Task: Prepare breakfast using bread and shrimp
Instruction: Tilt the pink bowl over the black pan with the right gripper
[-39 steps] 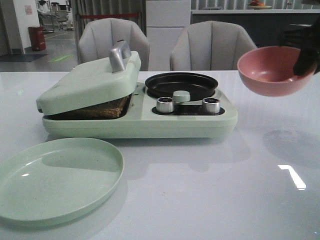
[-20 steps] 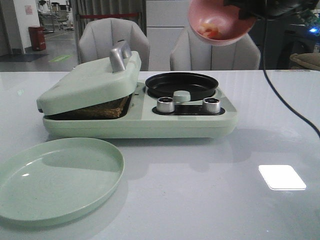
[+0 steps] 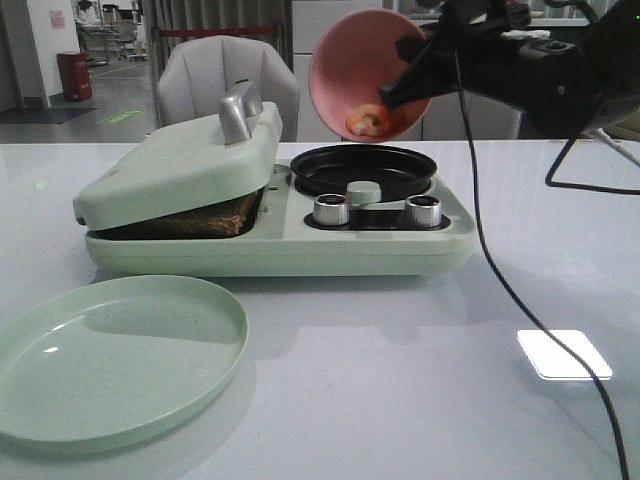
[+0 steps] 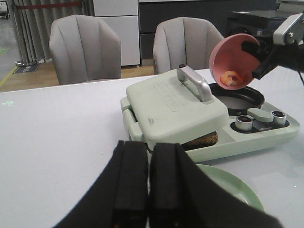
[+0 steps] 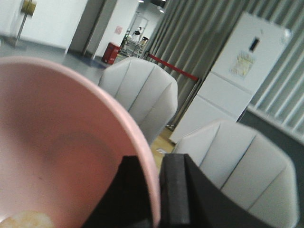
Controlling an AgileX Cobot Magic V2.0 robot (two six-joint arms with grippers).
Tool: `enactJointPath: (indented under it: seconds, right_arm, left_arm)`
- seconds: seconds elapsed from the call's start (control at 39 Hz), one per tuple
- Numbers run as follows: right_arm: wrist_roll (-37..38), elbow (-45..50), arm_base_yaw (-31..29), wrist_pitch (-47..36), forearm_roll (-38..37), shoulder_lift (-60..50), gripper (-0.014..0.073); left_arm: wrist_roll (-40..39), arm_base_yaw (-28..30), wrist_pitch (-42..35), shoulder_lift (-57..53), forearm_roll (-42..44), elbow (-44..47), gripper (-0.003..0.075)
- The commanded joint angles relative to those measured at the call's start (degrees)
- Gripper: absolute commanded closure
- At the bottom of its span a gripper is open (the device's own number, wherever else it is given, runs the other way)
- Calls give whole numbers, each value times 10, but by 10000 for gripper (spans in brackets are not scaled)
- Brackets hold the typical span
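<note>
My right gripper [image 3: 408, 72] is shut on the rim of a pink bowl [image 3: 355, 60] and holds it tipped steeply over the black round pan [image 3: 362, 168] of the green breakfast maker [image 3: 280, 240]. Orange-pink shrimp [image 3: 367, 120] lie at the bowl's low edge, also in the left wrist view [image 4: 231, 77] and the right wrist view [image 5: 23, 219]. The bread [image 3: 205, 215] shows as a brown edge under the tilted green lid [image 3: 180, 165]. My left gripper [image 4: 148, 190] is shut and empty, high above the table.
A pale green plate [image 3: 110, 355] lies at the front left of the white table [image 3: 420, 380]. Two silver knobs [image 3: 330, 210] sit on the maker's front. Grey chairs [image 3: 225, 85] stand behind the table. A black cable [image 3: 500, 280] hangs from my right arm.
My right gripper has carried the pink bowl up and left from the right side to above the black pan and tipped it steeply. The shrimp have slid to its low edge.
</note>
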Motion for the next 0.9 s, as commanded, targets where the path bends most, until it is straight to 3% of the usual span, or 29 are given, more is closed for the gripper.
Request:
enactJointPath:
  seconds: [0.0,0.18,0.36,0.72,0.87]
  right_arm:
    - [-125,-21,14,-51,-5,-31,442]
    - [-254,-21,27,-75,24,-27,442]
    - [-275,-21,27,-106,78,-27,442]
    - [-267,-47,27,-91,143,-27,442]
    - [-139,-70,27,-28,275,-34,442]
  left_arm:
    - [-1,-4,-42,3,-4,-15,607]
    - [-1,-4,-42,3,-4,-15,607]
    - [-1,-4,-42,3,-4,-15,607]
    - [-1,-4,-42,3,-4,-15,607]
    - [-1,-4,-42,3,-4,-15,606]
